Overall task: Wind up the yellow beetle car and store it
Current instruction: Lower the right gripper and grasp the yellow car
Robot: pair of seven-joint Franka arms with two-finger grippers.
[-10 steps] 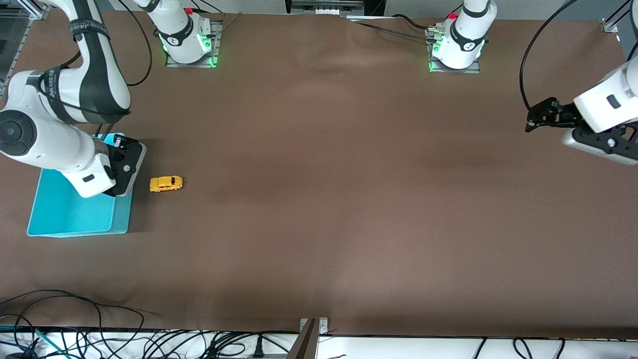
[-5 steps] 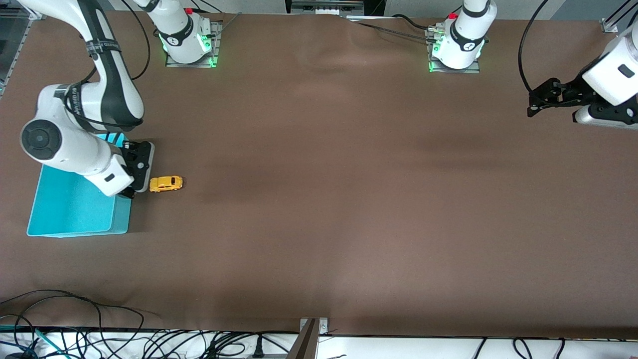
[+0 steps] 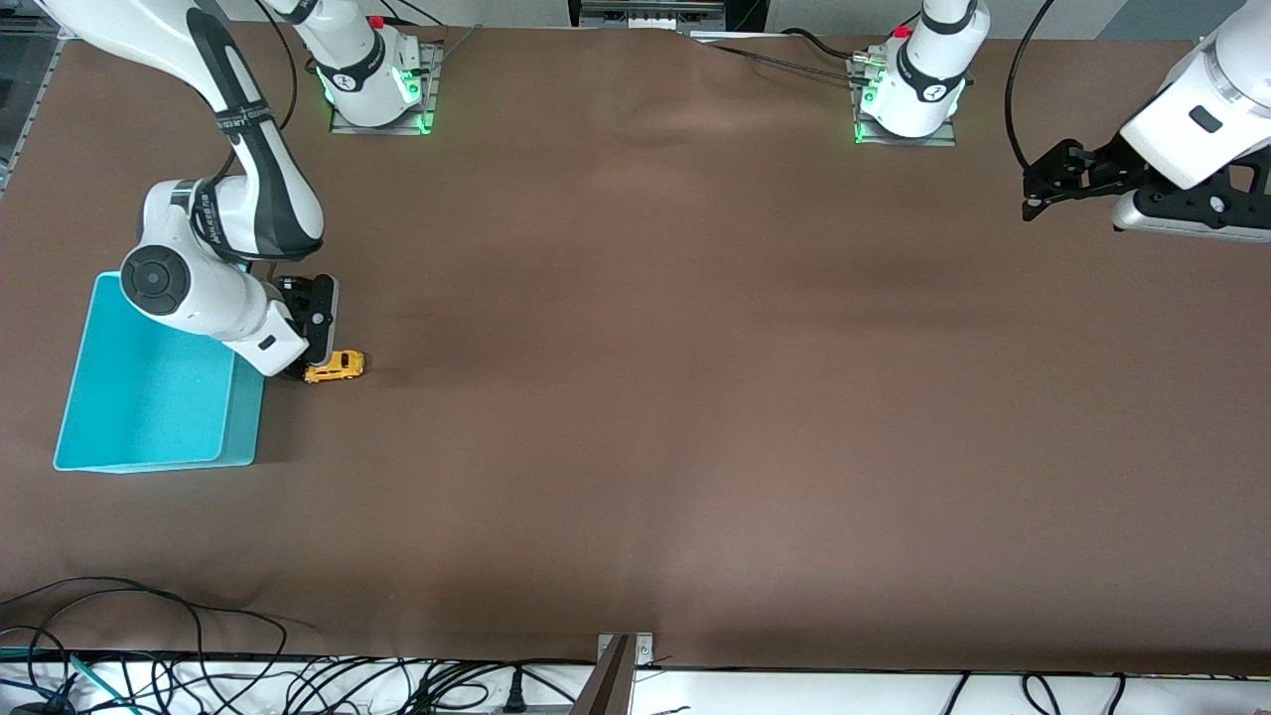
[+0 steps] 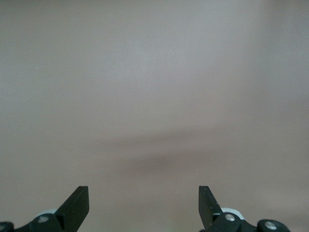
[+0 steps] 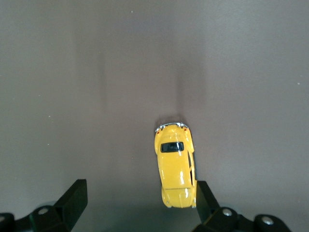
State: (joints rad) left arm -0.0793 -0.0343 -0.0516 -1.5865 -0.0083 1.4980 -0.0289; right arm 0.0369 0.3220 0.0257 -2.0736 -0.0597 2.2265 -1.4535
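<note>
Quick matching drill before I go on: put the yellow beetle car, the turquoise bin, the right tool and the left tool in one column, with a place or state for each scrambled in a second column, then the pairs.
Things:
1. yellow beetle car
2. turquoise bin
3. right tool
4. left tool

Places or states:
A. open over bare table at the left arm's end
B. on its wheels on the table, beside the bin
C. open, low over the car, not gripping it
D. empty, at the right arm's end of the table

Pairs: 1-B, 2-D, 3-C, 4-A

Yellow beetle car (image 5: 175, 166) glossy; table (image 3: 695, 397) matt brown cloth
</note>
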